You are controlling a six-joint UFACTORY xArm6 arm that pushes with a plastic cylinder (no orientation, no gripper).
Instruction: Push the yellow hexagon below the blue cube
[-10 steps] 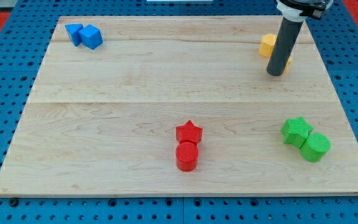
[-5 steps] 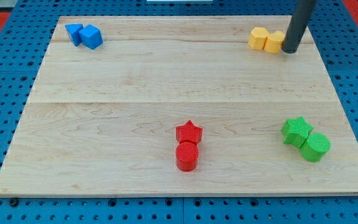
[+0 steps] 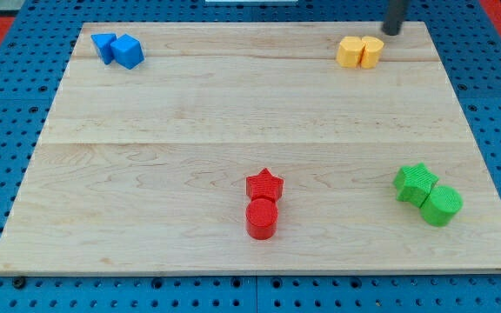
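1. While moving near the board's (image 3: 233,113) far edge, my tip (image 3: 393,32) touches nothing; plain rod, no jaws to spread or pinch.
2. Yellow hexagon (image 3: 349,51) (likely the left of the pair) just down-left of tip, touching the other yellow block (image 3: 372,51), which lies nearer the tip.
3. Blue cube (image 3: 130,52) far to the view's left of tip, against a second blue block (image 3: 103,45).
4. Risks: pushing from this side drives both yellows together; an off-centre push spins the hexagon away; too high a line hits the cube instead of passing under it.
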